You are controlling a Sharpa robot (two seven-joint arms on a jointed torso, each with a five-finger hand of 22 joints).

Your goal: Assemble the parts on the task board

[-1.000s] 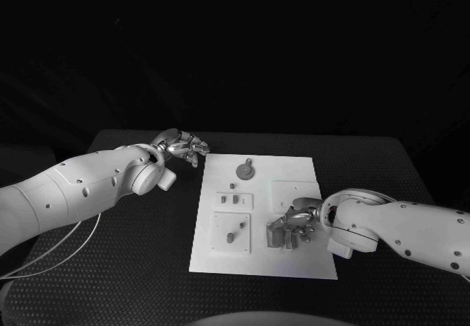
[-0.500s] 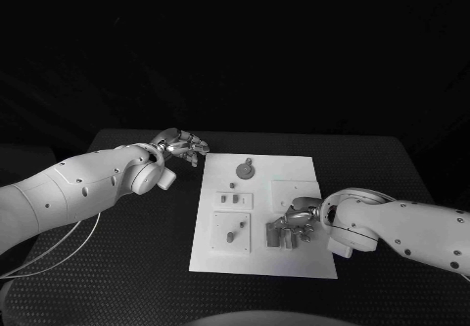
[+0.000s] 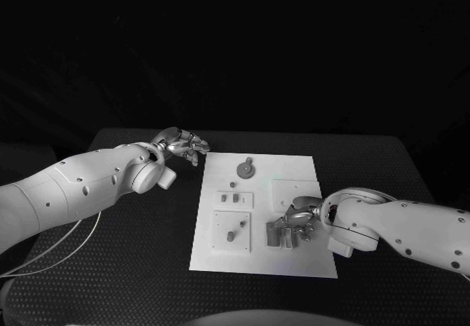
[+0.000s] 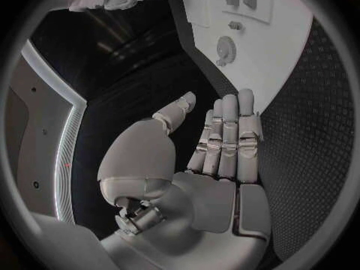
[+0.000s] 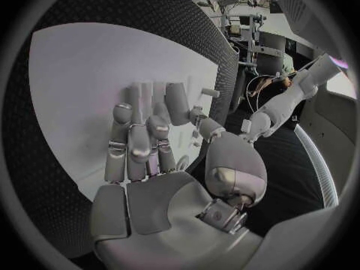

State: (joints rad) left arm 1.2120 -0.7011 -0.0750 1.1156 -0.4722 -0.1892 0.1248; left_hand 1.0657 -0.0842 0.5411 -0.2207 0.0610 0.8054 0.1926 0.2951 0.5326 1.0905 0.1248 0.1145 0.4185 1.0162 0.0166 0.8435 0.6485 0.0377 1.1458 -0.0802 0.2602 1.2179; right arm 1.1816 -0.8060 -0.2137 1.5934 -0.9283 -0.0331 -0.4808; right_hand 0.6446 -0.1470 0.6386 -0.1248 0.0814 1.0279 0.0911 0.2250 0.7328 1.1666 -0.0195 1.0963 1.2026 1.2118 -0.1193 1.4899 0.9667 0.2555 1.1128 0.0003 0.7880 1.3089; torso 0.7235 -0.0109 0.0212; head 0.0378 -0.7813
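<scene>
The white task board (image 3: 303, 261) lies in the middle of the black table. My right hand (image 3: 296, 220) rests over its right side, fingers curled at several upright grey parts (image 3: 278, 236); the right wrist view shows the fingertips (image 5: 140, 95) against those parts (image 5: 177, 102), thumb apart, palm empty. My left hand (image 3: 184, 145) hovers off the board's far left corner, its fingers (image 4: 228, 132) straight and together, holding nothing. A round grey disc (image 3: 246, 169) lies on the board's far part, also seen from the left wrist as a disc (image 4: 225, 47).
On the board's left half sit a small peg (image 3: 232, 185), a recessed plate with two small pieces (image 3: 233, 199) and another plate with two pieces (image 3: 231, 237). A bare square plate (image 3: 294, 190) lies beyond my right hand. Black table (image 3: 117, 272) surrounds the board.
</scene>
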